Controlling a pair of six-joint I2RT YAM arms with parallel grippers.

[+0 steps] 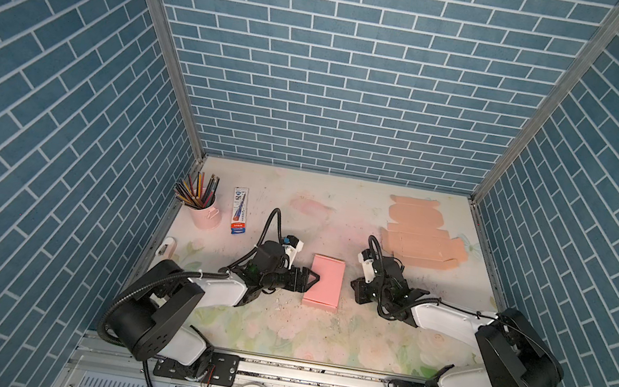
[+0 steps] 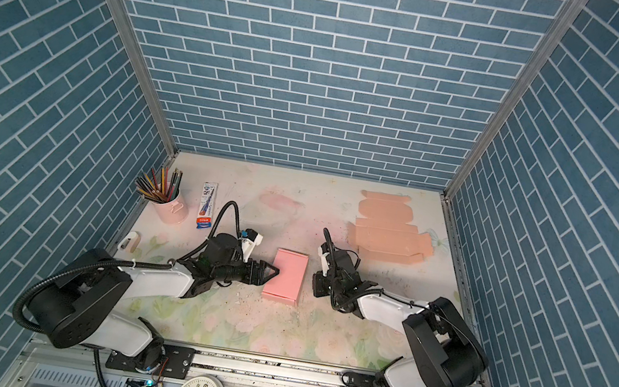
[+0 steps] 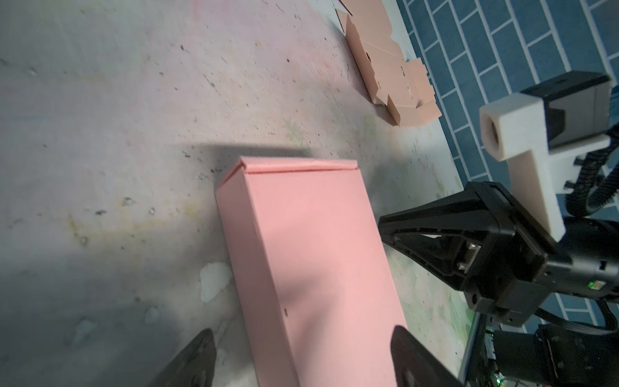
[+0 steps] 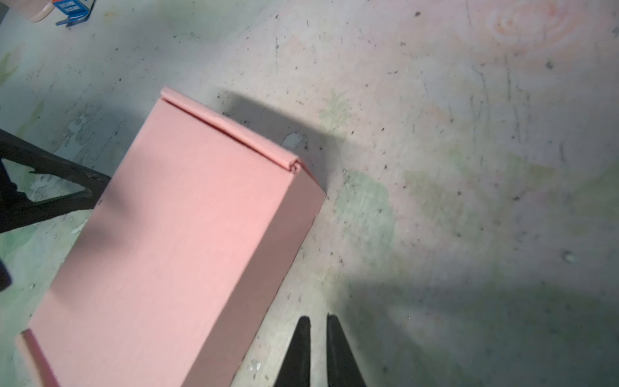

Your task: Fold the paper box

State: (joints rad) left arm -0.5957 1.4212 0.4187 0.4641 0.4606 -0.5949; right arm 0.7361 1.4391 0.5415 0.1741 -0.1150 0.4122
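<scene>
Pink card, folded up and shut: your paper box lies flat near the middle of the table, long sides running from 12 to 6 o'clock in both top views. You've got the left gripper at the box's 9 o'clock side, fingers spread wide and holding nothing. In the left wrist view the box runs up between those two spread fingers. Whether a fingertip actually touches the card, I cannot tell.

Over at 3 o'clock, your right gripper sits just beside the box but apart from it. Its fingers are nearly pressed together, only a sliver of gap between them, nothing pinched.

Look at the box itself: a low rectangular block with a smooth top panel and straight side walls. A flap is tucked along the 12 o'clock end, leaving a thin seam, and a narrow lip shows at the 6 o'clock end. Flat peach box blanks lie well apart at the table's 1 o'clock corner.
</scene>
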